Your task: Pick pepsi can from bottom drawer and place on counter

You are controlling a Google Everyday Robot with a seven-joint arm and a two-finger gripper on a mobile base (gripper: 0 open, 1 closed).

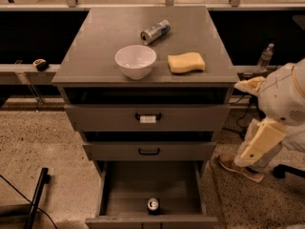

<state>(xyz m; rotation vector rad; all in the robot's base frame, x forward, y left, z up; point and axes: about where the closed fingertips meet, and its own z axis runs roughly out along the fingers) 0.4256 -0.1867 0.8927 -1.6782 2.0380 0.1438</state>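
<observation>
With the gripper (252, 149) hanging well off to the right (open or shut, I cannot tell), the upright pepsi can (153, 205) hugs the front wall of the bottom drawer (143, 182), so a steep reach may clip that wall and topple it

The pepsi can (153, 205) stands upright, silver top up, in the open bottom drawer (119, 190), touching or just beside its front wall at mid-width. The drawer projects forward of the front edge of the flat grey counter (95, 37). The gripper is at the right edge of the view.
</observation>
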